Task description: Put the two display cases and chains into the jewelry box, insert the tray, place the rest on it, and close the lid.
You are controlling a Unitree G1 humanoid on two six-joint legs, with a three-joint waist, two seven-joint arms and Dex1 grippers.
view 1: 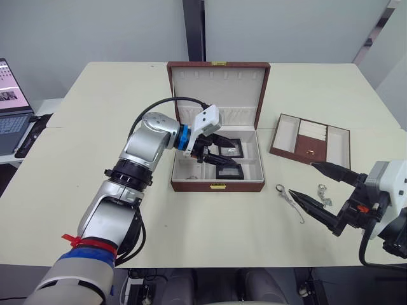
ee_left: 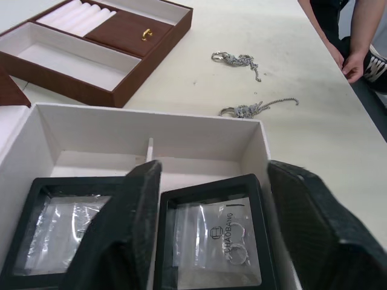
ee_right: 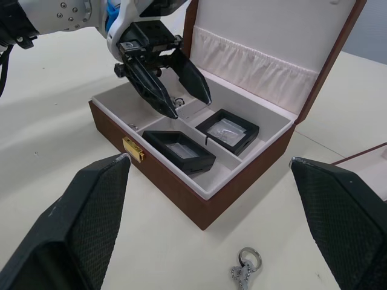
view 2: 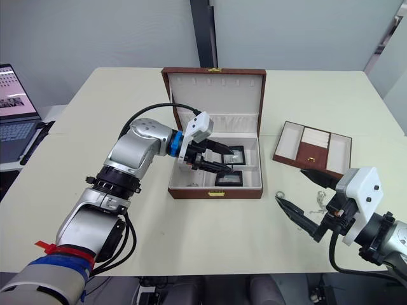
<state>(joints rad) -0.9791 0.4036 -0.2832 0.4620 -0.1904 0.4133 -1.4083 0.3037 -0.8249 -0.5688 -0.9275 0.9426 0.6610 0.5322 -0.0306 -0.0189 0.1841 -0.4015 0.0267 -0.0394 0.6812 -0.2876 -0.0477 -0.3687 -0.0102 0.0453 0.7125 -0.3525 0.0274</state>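
Black display cases (view 1: 224,151) (view 1: 229,172) lie in jewelry box (view 1: 217,185) centre frame; both chains (view 1: 290,199) (view 1: 324,195) and tray (view 1: 310,147) wait outside. Left gripper (view 1: 219,155) and right gripper (view 1: 318,189) both spread open, holding nothing.

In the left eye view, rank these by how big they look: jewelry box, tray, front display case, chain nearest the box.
1. jewelry box
2. tray
3. front display case
4. chain, thin, so its rank against the case is unsure.

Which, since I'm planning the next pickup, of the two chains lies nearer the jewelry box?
The long, stretched-out chain, its ring end toward the jewelry box; the bunched chain lies farther right.
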